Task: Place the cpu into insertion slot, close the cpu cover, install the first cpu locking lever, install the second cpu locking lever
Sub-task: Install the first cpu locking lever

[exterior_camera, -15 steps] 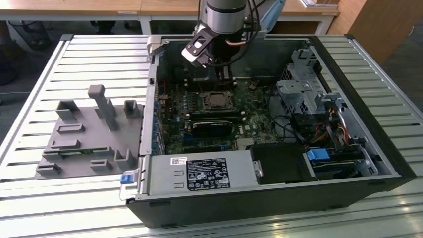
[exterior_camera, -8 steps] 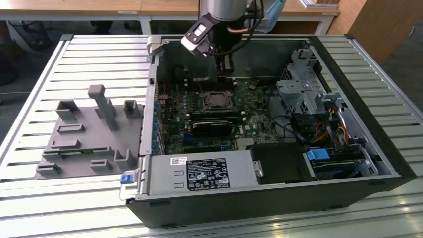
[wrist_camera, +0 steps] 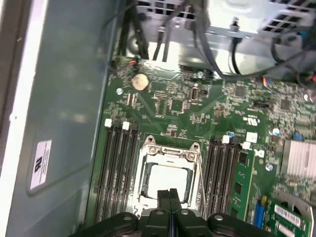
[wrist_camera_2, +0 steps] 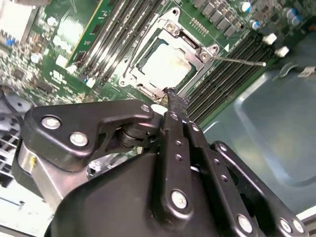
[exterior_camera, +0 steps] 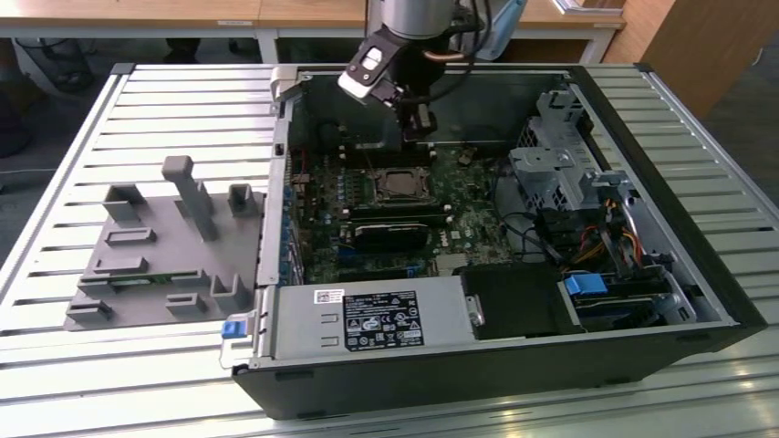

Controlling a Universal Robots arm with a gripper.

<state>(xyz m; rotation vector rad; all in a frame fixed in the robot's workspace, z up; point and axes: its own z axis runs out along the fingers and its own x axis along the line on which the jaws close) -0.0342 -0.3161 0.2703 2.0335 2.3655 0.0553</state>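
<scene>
The cpu (wrist_camera_2: 165, 63) shows its pale silvery face in the insertion slot (exterior_camera: 396, 185) on the green board. Around it the cpu cover (wrist_camera_2: 148, 42) lies flat as a thin silvery frame. In both wrist views the cpu (wrist_camera: 168, 178) sits framed by the cover (wrist_camera: 170, 149). A thin metal locking lever (wrist_camera_2: 242, 61) sticks out over the long black memory slots (wrist_camera_2: 222, 69). My gripper (wrist_camera_2: 173, 96) is shut with nothing in it, its tips just beside the socket's edge. From the exterior view the gripper (exterior_camera: 420, 132) hangs a little above the socket's far side.
The open computer case (exterior_camera: 633, 109) lies on a slatted metal table. A grey fixture (exterior_camera: 159, 246) stands at the exterior view's left. A labelled power supply (exterior_camera: 365, 319), a drive cage (exterior_camera: 560, 173) with cables and a black card (exterior_camera: 389, 233) surround the socket.
</scene>
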